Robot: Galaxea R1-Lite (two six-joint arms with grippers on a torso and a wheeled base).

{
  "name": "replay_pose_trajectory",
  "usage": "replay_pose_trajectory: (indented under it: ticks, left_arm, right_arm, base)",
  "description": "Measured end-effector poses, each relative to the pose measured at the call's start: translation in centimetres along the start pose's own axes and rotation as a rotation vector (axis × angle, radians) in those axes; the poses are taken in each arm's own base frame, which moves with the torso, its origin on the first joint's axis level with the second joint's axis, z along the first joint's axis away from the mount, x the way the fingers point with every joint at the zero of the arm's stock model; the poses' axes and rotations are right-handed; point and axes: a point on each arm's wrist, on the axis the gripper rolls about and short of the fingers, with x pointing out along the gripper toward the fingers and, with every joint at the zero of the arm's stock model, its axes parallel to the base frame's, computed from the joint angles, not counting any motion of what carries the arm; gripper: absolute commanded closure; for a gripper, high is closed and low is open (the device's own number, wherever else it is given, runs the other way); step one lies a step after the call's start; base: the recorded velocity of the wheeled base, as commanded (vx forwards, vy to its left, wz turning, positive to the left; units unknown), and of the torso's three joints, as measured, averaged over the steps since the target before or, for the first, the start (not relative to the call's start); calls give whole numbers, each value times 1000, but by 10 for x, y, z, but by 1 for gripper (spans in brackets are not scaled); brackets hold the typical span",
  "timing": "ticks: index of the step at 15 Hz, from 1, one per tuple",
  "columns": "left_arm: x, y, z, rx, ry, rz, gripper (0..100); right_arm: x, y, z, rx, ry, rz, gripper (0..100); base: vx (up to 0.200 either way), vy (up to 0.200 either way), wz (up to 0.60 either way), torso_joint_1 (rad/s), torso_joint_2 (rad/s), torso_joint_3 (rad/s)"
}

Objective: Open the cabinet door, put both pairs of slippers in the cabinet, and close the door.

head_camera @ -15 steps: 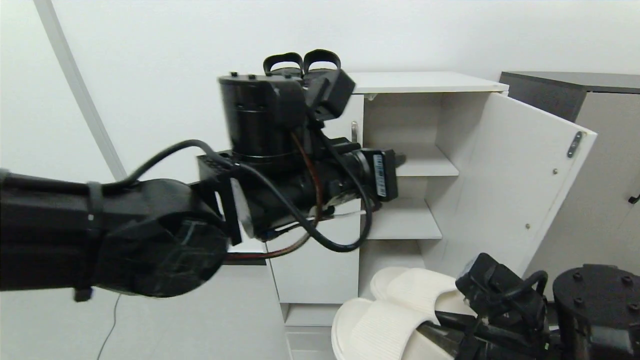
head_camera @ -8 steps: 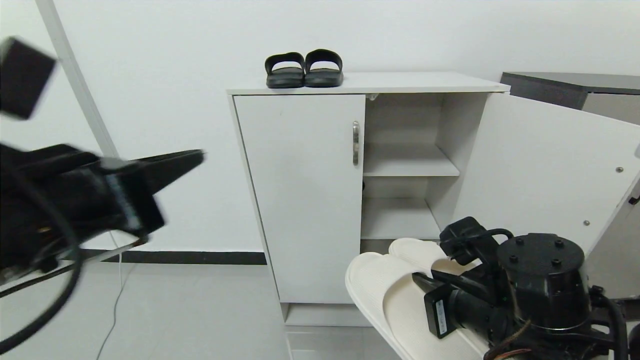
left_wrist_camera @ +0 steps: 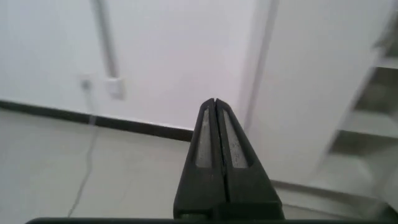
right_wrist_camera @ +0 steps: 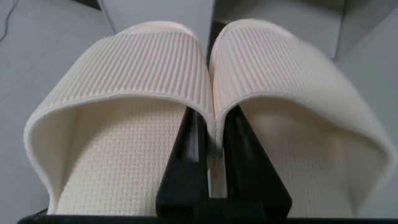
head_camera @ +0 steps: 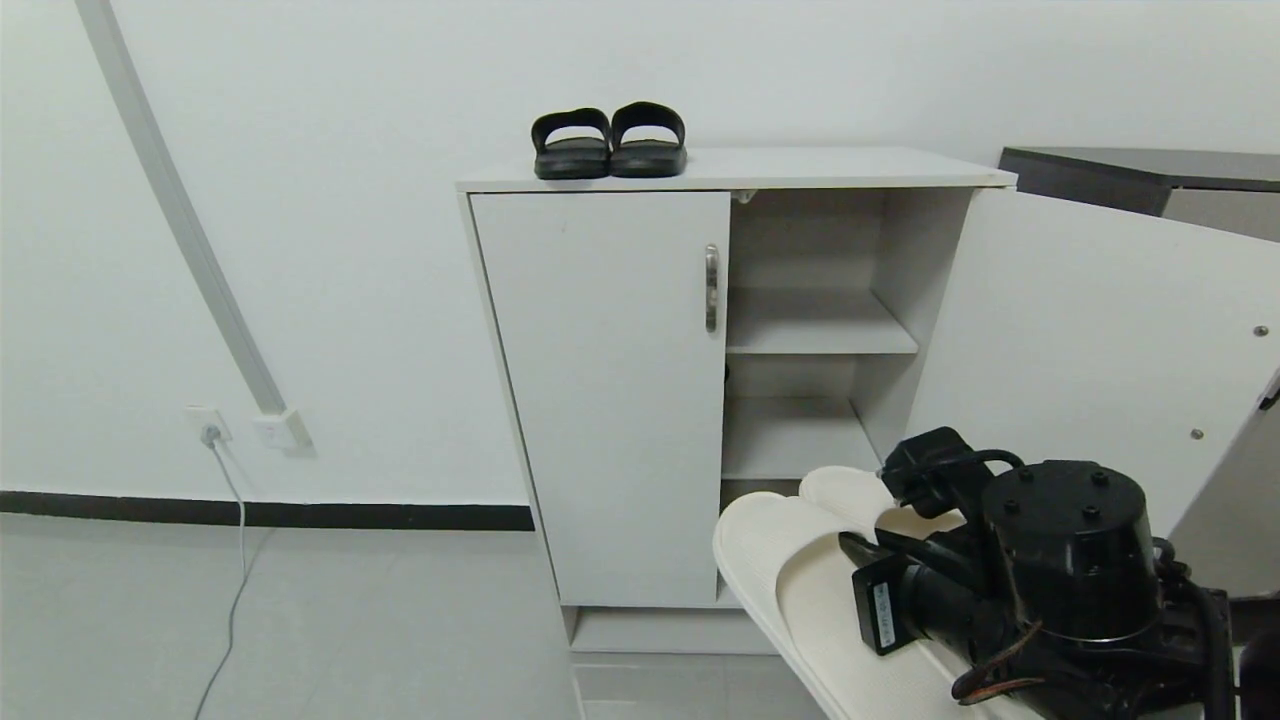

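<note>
Two-fingered left gripper [left_wrist_camera: 215, 107], fingers pressed together and empty, black rubber slippers [head_camera: 608, 140] atop the white wooden cabinet [head_camera: 600, 400], its right door [head_camera: 1080, 330] open, right gripper [right_wrist_camera: 212, 134] with fingers clamped on cream ribbed slippers [head_camera: 780, 560], low before the open side

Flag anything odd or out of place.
Nothing damaged or spilled. Only oddity: the black slippers sit on top of the cabinet, not inside. The white slippers are pinched together in the right gripper, in front of the open door.

No text could be read; a white label [head_camera: 879, 616] was seen at five o'clock, its print too small.
</note>
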Motion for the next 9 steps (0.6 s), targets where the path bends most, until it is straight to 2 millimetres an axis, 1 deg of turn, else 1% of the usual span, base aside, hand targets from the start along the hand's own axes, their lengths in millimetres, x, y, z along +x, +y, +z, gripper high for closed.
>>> replay_pose_trajectory:
  ticks: [1, 2, 3, 4, 5, 9]
  left_arm:
    - [0, 0, -21, 1, 18, 32, 100]
    - [-1, 0, -34, 2, 22, 23, 100]
    - [-2, 0, -40, 7, 14, -19, 100]
    - [-4, -2, -46, 23, 19, -112, 100]
    - [-5, -3, -50, 38, 23, -204, 100]
    - [-8, -3, -53, 39, -3, -235, 100]
  right_arm:
    - [0, 1, 0, -2, 1, 6, 100]
    - [0, 0, -1, -3, 2, 3, 100]
    - [0, 0, -1, -4, 4, 1, 100]
    - [0, 1, -1, -5, 4, 4, 100]
    - [0, 2, -1, -6, 4, 6, 100]
    - [1, 3, 1, 1, -5, -3, 100]
  base:
    - [0, 0, 0, 0, 0, 0]
    - [0, 0, 0, 0, 0, 0]
    - [0, 0, 0, 0, 0, 0]
    - [0, 0, 0, 0, 0, 0]
    - [0, 0, 0, 0, 0, 0]
    - [0, 0, 0, 0, 0, 0]
